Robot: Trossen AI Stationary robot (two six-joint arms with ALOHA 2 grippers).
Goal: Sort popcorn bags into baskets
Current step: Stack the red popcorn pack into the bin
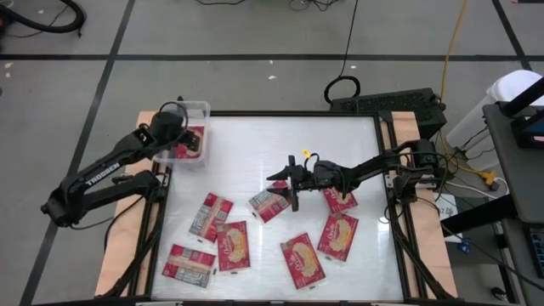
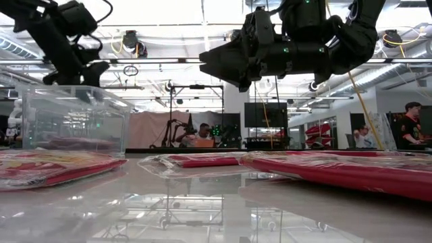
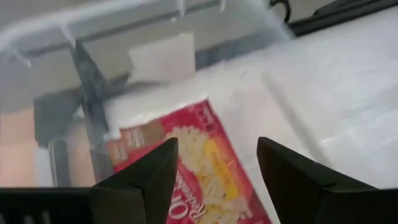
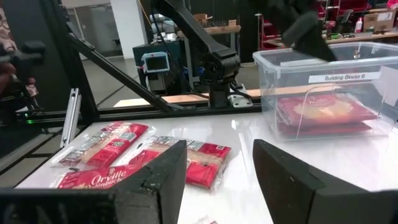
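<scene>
The clear plastic bin (image 1: 202,109) stands at the table's far left corner with red popcorn packets lying flat inside (image 4: 323,112). My left gripper (image 3: 217,146) hovers open over the bin, above a packet (image 3: 199,168) on the bin's floor. My right gripper (image 1: 283,181) is open above the table's middle, clear of the surface in the low view (image 2: 209,64). It is just beyond a packet (image 1: 270,204) that lies flat. Several more red packets lie flat across the near half of the table (image 1: 231,245), (image 1: 303,262), (image 1: 338,236), and one lies under the right arm (image 1: 342,200).
A label reading "Building Blocks" is on the bin's wall (image 4: 339,76). The far half of the white table (image 1: 340,136) is bare. Cables and a dark frame (image 1: 387,106) lie beyond the far edge. People sit in the room behind (image 2: 412,125).
</scene>
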